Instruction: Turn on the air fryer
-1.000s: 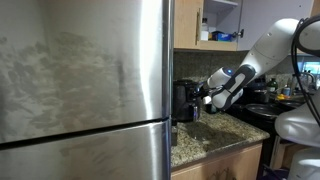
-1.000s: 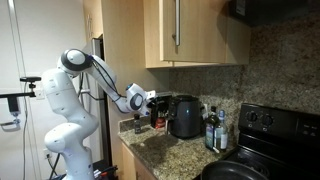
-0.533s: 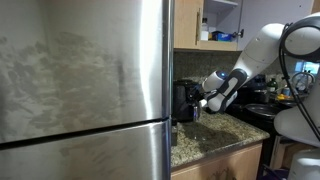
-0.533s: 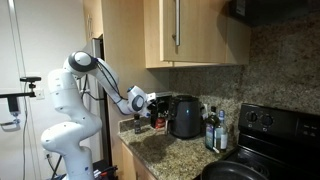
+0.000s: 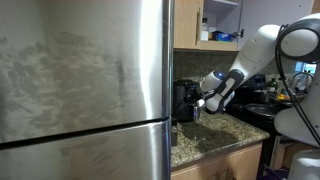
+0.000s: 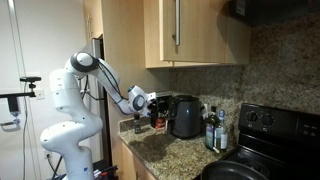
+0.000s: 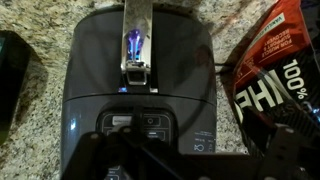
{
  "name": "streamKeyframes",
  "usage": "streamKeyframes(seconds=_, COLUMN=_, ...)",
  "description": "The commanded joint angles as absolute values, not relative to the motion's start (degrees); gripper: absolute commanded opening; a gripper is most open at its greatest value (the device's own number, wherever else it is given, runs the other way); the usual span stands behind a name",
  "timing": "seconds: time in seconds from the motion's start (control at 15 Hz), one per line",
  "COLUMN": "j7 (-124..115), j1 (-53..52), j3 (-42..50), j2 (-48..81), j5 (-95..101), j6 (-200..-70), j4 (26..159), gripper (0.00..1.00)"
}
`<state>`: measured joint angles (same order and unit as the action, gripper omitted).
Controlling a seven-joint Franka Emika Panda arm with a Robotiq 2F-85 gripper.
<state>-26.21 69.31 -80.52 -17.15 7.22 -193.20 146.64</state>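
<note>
The air fryer [image 7: 140,70] is a dark boxy appliance with rounded edges. It fills the middle of the wrist view, with a shiny metal handle [image 7: 135,40] and a glossy control panel [image 7: 150,125]. In an exterior view it [image 5: 183,100] stands on the granite counter just beside the fridge. My gripper [image 7: 190,165] hovers close over the panel; its dark fingers [image 7: 290,150] stand apart and hold nothing. It shows in both exterior views [image 5: 199,104] [image 6: 152,104], right at the fryer.
A red and black bag [image 7: 275,70] lies right of the fryer. A black object [image 7: 10,75] sits at its left. The steel fridge [image 5: 85,90] stands close by. Bottles and a stove [image 6: 270,130] line the counter.
The arm's upper links have shifted and the gripper has moved slightly down and closer to the air fryer. Between half a second ago and now it is nearly still.
</note>
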Motion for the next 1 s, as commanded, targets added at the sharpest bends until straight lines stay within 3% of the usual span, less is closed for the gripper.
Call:
streamKeyframes(seconds=0.0, j7=-27.59, j1=75.53, j3=-86.60, j2=-18.90, j5=6.42, j6=-192.38, j4=143.90, gripper=1.00)
streamKeyframes(seconds=0.2, j7=-29.11, j1=80.40, j3=-91.17, j2=-19.96, j5=6.08, j6=-190.46, j4=142.33, gripper=1.00)
streamKeyframes(seconds=0.27, j7=-28.12, j1=76.93, j3=-87.93, j2=-18.45, j5=6.92, j6=-192.57, j4=143.75, gripper=1.00)
streamKeyframes(seconds=0.93, j7=-29.30, j1=81.11, j3=-91.98, j2=-19.89, j5=6.83, j6=-190.35, j4=143.25, gripper=1.00)
